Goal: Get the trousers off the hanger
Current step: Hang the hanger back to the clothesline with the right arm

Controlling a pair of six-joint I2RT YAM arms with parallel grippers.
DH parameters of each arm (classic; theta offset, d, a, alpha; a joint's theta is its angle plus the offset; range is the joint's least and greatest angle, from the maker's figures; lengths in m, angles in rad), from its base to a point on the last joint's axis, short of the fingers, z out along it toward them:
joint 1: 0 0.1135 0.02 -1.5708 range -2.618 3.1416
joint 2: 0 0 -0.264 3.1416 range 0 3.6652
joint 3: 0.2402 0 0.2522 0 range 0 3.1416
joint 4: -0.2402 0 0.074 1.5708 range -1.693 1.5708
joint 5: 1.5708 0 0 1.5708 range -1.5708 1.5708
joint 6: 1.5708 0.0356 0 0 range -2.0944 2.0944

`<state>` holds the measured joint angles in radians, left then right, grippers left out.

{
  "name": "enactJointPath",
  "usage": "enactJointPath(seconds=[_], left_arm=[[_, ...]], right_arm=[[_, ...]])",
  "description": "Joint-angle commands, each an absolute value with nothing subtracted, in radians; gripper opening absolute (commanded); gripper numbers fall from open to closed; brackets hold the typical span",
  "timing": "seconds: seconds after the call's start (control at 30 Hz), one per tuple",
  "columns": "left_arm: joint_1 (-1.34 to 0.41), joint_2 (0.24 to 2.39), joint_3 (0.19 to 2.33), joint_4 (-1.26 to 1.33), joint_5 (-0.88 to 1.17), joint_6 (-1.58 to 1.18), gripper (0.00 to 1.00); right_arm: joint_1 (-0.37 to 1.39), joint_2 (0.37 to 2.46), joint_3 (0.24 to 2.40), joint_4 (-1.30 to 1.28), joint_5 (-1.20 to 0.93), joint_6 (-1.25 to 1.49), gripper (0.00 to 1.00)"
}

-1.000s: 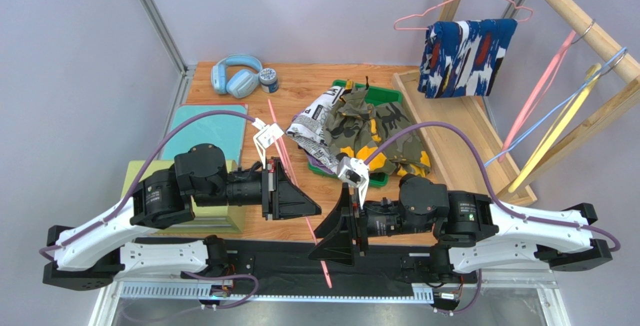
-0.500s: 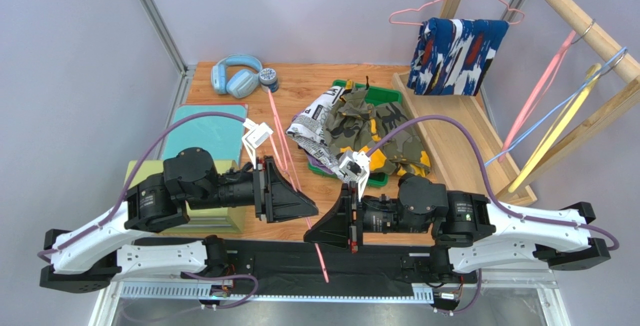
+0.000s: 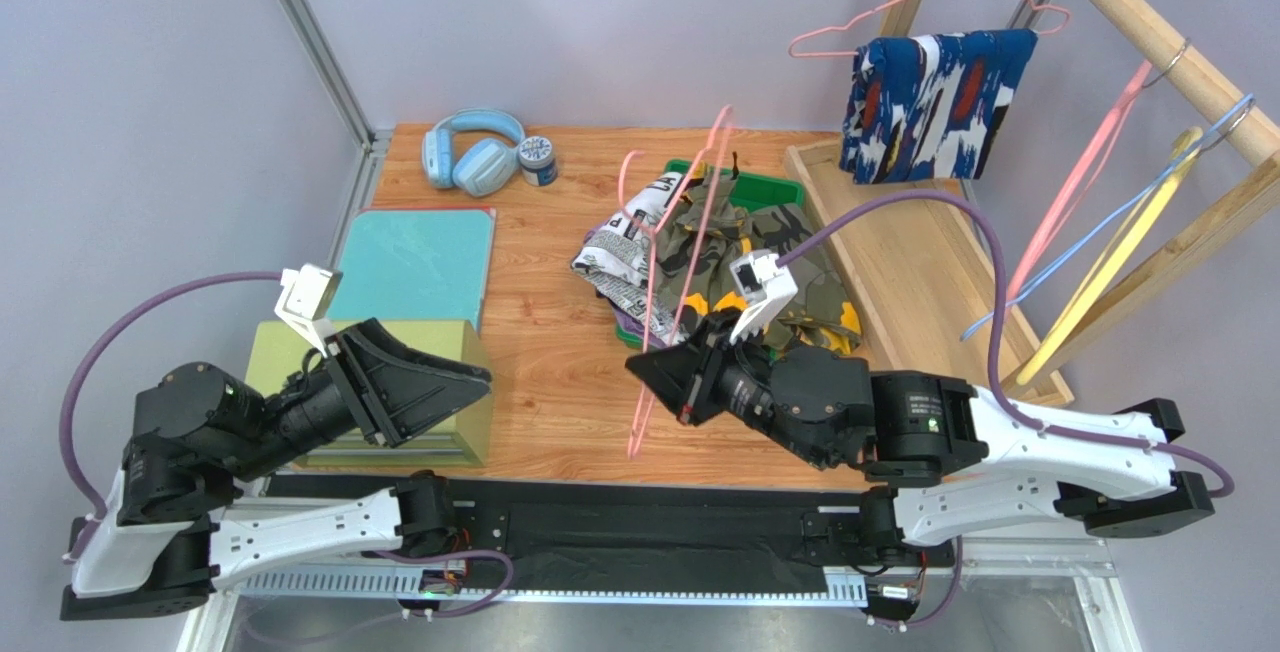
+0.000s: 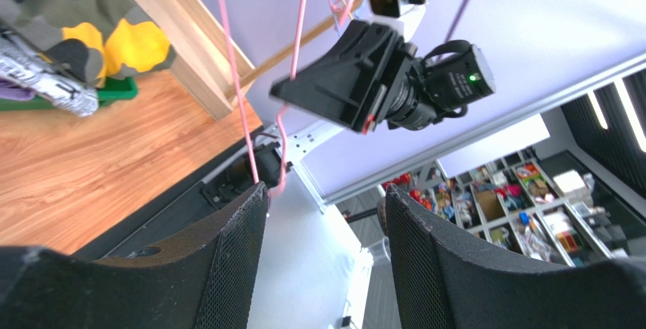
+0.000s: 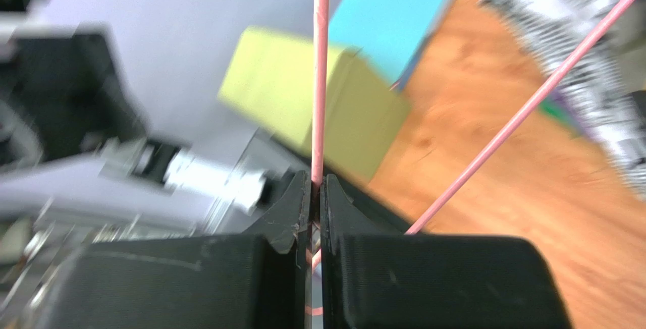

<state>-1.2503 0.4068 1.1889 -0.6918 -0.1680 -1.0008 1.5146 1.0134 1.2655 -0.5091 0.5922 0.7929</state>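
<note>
A bare pink hanger [image 3: 676,270] slants over the table, and my right gripper [image 3: 649,372] is shut on its wire low down. In the right wrist view the jaws [image 5: 318,189] pinch that pink wire [image 5: 321,79]. Newsprint trousers [image 3: 619,244] and camouflage trousers [image 3: 784,270] lie heaped on a green tray [image 3: 751,357]. Blue-white-red trousers [image 3: 935,105] hang on another pink hanger [image 3: 917,10] on the rack. My left gripper [image 3: 475,379] is open and holds nothing, drawn back at the left. Its fingers [image 4: 235,253] stand wide apart, and the right gripper [image 4: 364,79] shows beyond them.
Blue headphones [image 3: 472,150] and a small jar [image 3: 537,159] sit at the back left. A teal mat [image 3: 413,265] and an olive box [image 3: 394,390] lie under the left arm. A wooden rack [image 3: 887,270] at the right carries pink [image 3: 1074,187] and yellow [image 3: 1115,259] hangers.
The left gripper opened, let go of the pink hanger and pulled back to the left. The right gripper shut on the hanger and swung it up and right, over the heap.
</note>
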Motion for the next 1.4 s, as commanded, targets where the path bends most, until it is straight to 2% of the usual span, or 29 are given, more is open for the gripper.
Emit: enactJointPath(seconds=[0.0, 0.17, 0.4, 0.7, 0.8, 1.07, 1.37], left_arm=[[-1.252, 0.403, 1.155, -0.755, -0.229, -1.028, 0.64], [-1.252, 0.433, 1.160, -0.781, -0.158, -1.035, 0.64], [-1.252, 0.443, 1.134, -0.787, -0.115, -1.049, 0.63], [-1.252, 0.443, 1.115, -0.782, -0.110, -1.058, 0.63], [-1.252, 0.440, 1.111, -0.784, -0.106, -1.065, 0.63], [-1.252, 0.416, 1.112, -0.787, -0.121, -1.075, 0.63], [-1.252, 0.440, 1.138, -0.798, -0.112, -1.071, 0.62]], right_arm=[[1.415, 1.090, 1.351, -0.561, 0.962, 0.810, 0.00], [1.266, 1.134, 1.417, -0.584, 1.023, 0.810, 0.00], [0.959, 1.106, 1.492, -0.577, 0.910, 0.739, 0.00], [0.488, 1.144, 1.578, -0.598, 0.611, 0.811, 0.00], [0.384, 1.184, 1.617, -0.583, 0.546, 0.831, 0.00], [0.178, 1.235, 1.666, -0.578, 0.460, 0.974, 0.00], [0.083, 1.321, 1.724, -0.548, 0.428, 1.035, 0.00]])
